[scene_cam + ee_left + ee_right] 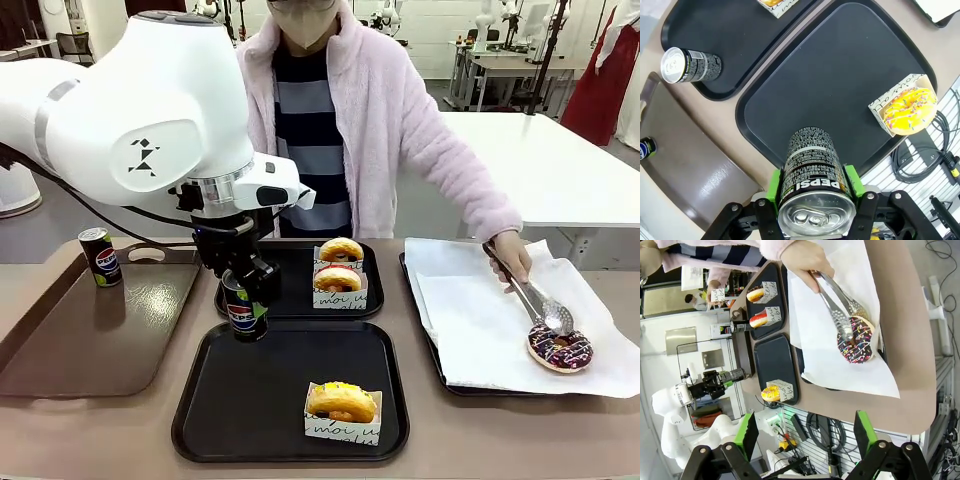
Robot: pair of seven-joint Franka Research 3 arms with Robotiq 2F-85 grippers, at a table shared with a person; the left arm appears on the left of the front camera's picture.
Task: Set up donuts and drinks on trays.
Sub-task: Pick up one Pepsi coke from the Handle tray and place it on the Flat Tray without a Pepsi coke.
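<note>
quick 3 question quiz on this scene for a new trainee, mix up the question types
1. True or false: the left gripper is shut on a can.
2. Multiple choice: which donut do the person's tongs reach? A) yellow B) chocolate sprinkle C) pink
3. Fill in: the near black tray holds ___ donut(s).

Key
1. True; the green pads clamp it on both sides.
2. B, the chocolate sprinkle donut on the white paper.
3. One, the yellow donut in its sleeve.
</note>
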